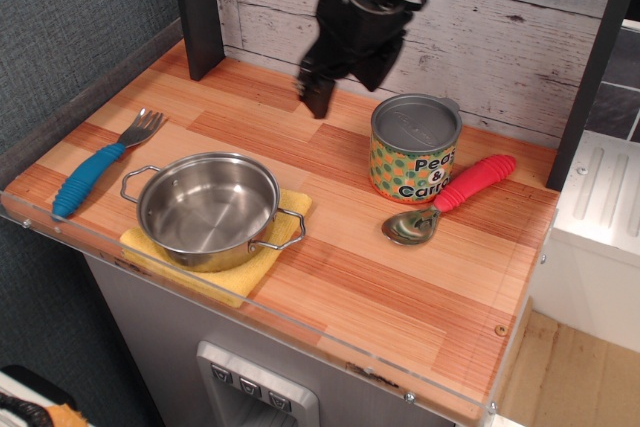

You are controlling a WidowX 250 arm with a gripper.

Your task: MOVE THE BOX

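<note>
The box is a short tin can (414, 150) with a grey metal top and an orange label with green dots. It stands upright at the back right of the wooden table (330, 277). My black gripper (320, 95) hangs above the table to the upper left of the can, clear of it and holding nothing. Its dark fingers (313, 99) point down and appear parted.
A steel pot (208, 209) with two handles sits on a yellow cloth (240, 275) at the front left. A blue-handled fork (100, 165) lies at the left edge. A red-handled spoon (450, 197) lies right beside the can. A plank wall (500, 37) stands behind.
</note>
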